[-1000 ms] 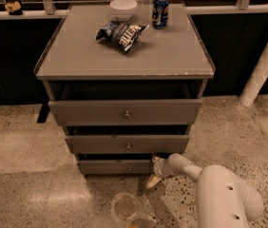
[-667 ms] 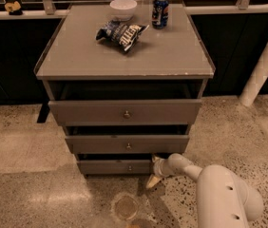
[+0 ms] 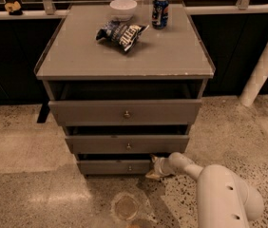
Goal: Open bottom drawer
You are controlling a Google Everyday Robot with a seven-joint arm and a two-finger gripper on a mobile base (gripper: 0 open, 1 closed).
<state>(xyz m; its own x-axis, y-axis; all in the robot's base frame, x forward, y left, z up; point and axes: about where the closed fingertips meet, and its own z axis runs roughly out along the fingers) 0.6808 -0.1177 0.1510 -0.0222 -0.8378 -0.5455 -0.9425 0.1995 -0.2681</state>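
Observation:
The bottom drawer (image 3: 108, 167) is the lowest grey front of the cabinet, with a small round knob (image 3: 129, 167). It stands slightly pulled out, with a dark gap above it. My gripper (image 3: 154, 169) is low near the floor, at the right end of the bottom drawer's front, to the right of the knob. My white arm (image 3: 219, 194) reaches in from the lower right. The drawer's inside is hidden.
The middle drawer (image 3: 100, 145) and the top drawer (image 3: 91, 112) also stand slightly out. On the cabinet top (image 3: 172, 56) lie a chip bag (image 3: 121, 33), a blue can (image 3: 160, 12) and a white bowl (image 3: 123, 7). A white post (image 3: 262, 65) stands at right.

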